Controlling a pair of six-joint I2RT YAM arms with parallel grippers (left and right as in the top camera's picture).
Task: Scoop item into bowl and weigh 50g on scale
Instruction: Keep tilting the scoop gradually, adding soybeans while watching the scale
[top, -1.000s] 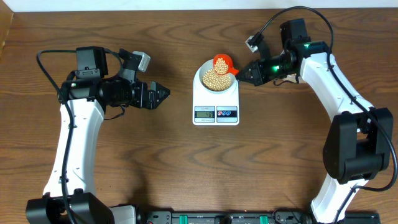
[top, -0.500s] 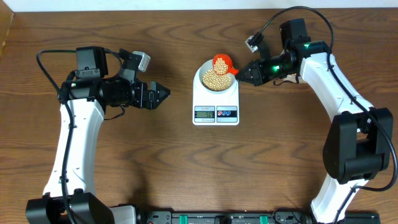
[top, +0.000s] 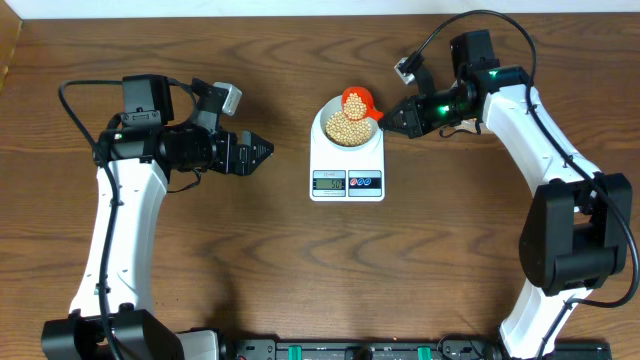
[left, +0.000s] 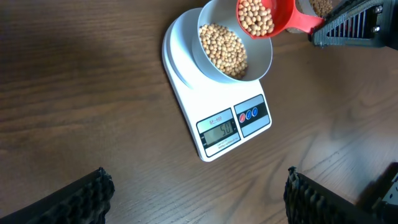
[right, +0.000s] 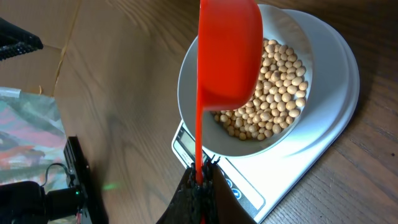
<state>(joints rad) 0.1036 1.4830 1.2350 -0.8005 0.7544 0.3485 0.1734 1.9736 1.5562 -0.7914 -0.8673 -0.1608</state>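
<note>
The white scale (top: 347, 160) lies at table centre with the pale bowl (top: 322, 124) on it, holding tan beans (top: 345, 128). My right gripper (top: 392, 115) is shut on the thin handle of a red scoop (top: 357, 100), which hangs over the bowl's far rim with beans in it. From the right wrist, the scoop (right: 230, 50) covers part of the bowl (right: 249, 146), and the handle runs down into the gripper (right: 200, 171). My left gripper (top: 262, 152) stays open and empty, left of the scale. In the left wrist view the display (left: 219, 132) seems to read 50.
A black rail with connectors (top: 350, 350) runs along the table's front edge. The right wrist view shows dark equipment (right: 74, 168) and a coloured sheet (right: 25, 130) past the table's side. Bare wood surrounds the scale.
</note>
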